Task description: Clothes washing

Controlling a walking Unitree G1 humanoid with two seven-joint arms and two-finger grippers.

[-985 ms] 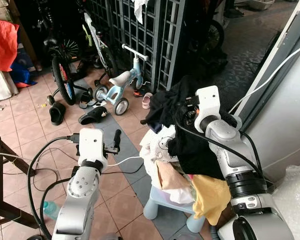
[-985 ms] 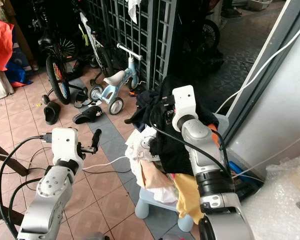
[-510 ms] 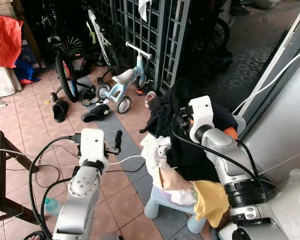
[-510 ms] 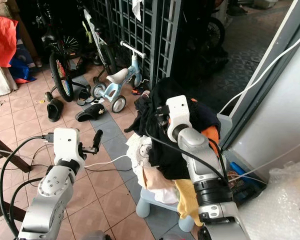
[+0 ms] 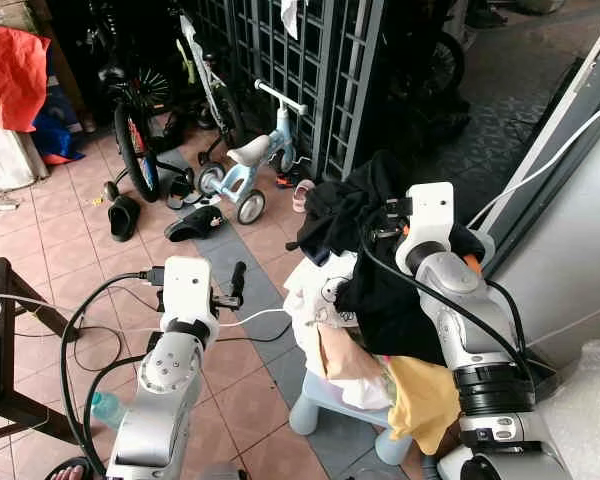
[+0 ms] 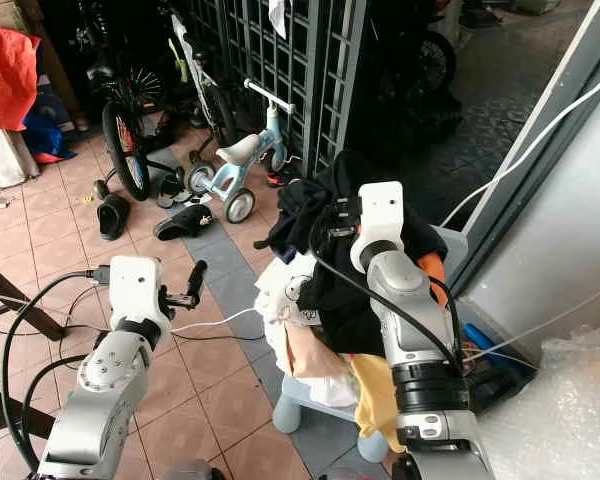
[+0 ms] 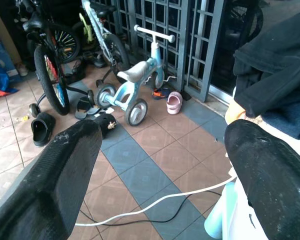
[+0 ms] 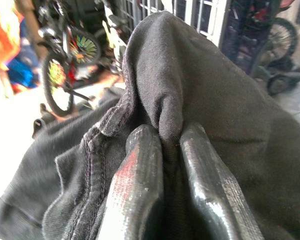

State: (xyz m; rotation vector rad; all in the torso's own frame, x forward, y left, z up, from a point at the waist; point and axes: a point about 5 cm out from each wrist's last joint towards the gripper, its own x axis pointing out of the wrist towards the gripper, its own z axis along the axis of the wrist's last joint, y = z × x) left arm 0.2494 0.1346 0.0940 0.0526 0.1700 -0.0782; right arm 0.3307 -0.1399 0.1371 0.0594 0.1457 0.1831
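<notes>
Atop laundry pile (image 5: 355, 300) | R gripper (image 8: 171, 142) pinches black garment (image 8: 200, 85), wrist cam | L gripper (image 7: 160, 170) spread, empty.

R gripper (image 8: 170, 150) fingers pinched; L gripper (image 7: 160, 165) fingers spread.

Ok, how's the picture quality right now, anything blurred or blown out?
Eye views: sharp, daylight even, dim behind the gate. Right wrist view: fingers and pinched black garment sharp, background soft, the left edge blown out to white. Left wrist view: the floor and small bike clear, the open left gripper fingers close up, large and slightly soft.
</notes>
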